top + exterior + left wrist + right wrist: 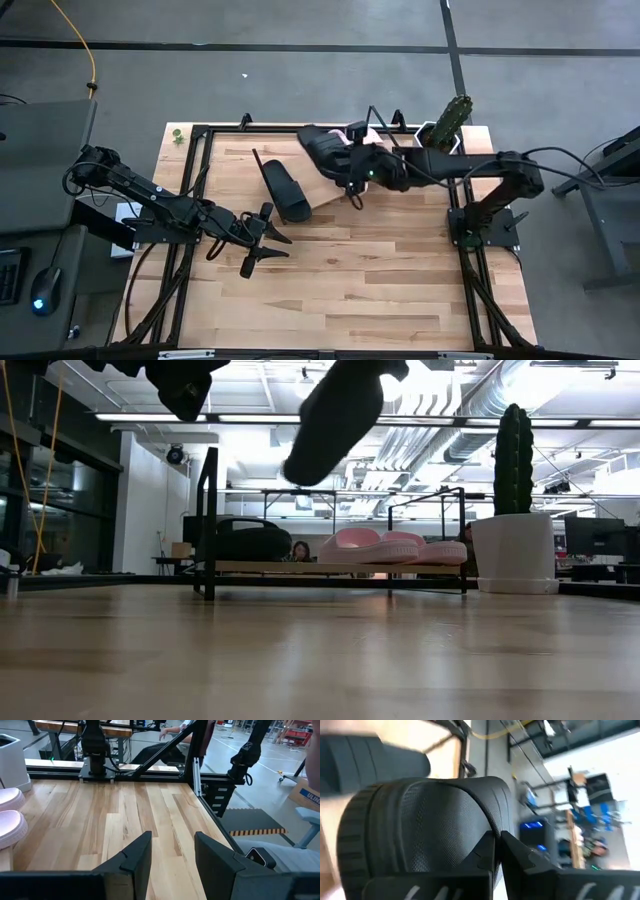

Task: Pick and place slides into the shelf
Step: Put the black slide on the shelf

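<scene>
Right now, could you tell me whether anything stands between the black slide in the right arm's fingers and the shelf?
Nothing visible does. The right gripper holds the black slip-on slide above the slanted light-wood shelf, between the other black slide and the pale pink slides.

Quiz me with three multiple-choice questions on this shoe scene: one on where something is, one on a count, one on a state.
1. Where is the black slide that the right gripper holds?
A. Raised over the shelf
B. On the floor
C. Inside the white pot

2. How many pink slides rest on the shelf?
A. None
B. Two
C. Four

3. What state is the left gripper in?
A. Shut on a slide
B. Open, holding nothing
C. Shut on the cactus

Answers:
1. A, the low view shows it hanging above the shelf.
2. B, two sit side by side.
3. B, its wrist view shows bare table between spread fingers.
</scene>
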